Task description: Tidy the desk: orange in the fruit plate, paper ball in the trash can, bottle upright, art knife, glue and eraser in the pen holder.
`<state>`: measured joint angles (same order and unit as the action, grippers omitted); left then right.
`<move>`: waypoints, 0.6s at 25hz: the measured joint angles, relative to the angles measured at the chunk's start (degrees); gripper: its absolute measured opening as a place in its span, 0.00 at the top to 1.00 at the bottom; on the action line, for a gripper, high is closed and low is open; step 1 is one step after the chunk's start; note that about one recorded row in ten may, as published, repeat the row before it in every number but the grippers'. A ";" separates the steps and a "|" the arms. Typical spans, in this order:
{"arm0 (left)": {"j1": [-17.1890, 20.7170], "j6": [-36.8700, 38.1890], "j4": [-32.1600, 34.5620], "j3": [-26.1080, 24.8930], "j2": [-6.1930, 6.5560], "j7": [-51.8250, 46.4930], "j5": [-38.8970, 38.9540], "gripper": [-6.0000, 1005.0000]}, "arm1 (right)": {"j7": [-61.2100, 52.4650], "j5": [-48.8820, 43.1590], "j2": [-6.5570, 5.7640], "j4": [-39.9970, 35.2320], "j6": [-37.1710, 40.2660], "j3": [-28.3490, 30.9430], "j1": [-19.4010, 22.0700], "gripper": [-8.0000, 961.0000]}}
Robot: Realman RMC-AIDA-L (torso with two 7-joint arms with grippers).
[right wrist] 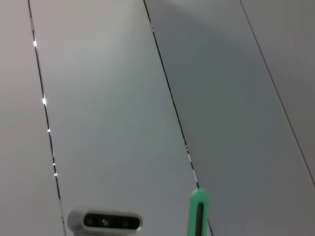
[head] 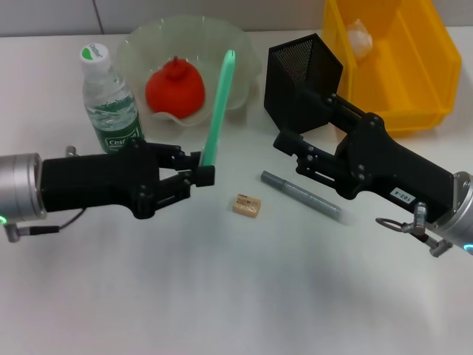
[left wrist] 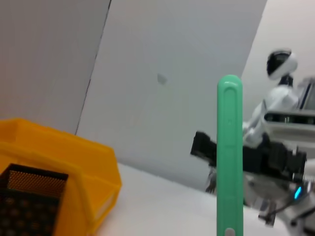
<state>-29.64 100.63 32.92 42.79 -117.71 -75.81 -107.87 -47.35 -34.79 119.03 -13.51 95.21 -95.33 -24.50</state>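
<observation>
In the head view, a long green art knife (head: 219, 111) is held upright by the left pincer (head: 198, 174) at the centre left of the frame, the jaws being closed on its lower end. Its long axis is seen to rise toward the upper middle of the frame, tilted slightly rightward. The pen holder (head: 299, 70) stands at the upper centre right, and its square mouth lies up and to the right of the knife; this offset is judged to be the relation on which the coming move turns. The right pincer (head: 284, 142) is placed just below the holder; it is open. Of the two, the right arm is nearer the holder, yet the knife is carried by the left.

The orange (head: 174, 89) lies in the fruit plate (head: 244, 52), the bottle (head: 109, 100) stands upright at upper left, and the paper ball (head: 359, 37) rests in the trash can (head: 414, 74). The eraser (head: 246, 205) and a grey stick (head: 301, 196), presumably the glue, lie on the table (head: 236, 296) between the arms.
</observation>
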 joint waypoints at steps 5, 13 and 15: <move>0.13 -0.08 6.15 0.22 0.03 0.08 -3.95 0.76 | -0.02 -0.01 -0.19 0.20 -0.03 -0.05 -0.52 0.20; -0.48 0.18 16.98 0.43 0.30 -1.96 -11.68 0.76 | -3.07 -0.02 -1.68 0.18 0.39 -0.37 -0.55 0.20; -0.77 0.64 19.66 0.56 0.29 -2.74 -13.94 0.76 | -4.90 -0.05 -2.30 -0.10 0.55 -0.43 -0.56 0.20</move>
<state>-30.41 101.27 52.58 43.35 -117.42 -78.55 -121.81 -52.25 -34.85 116.73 -13.61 95.76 -95.76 -25.06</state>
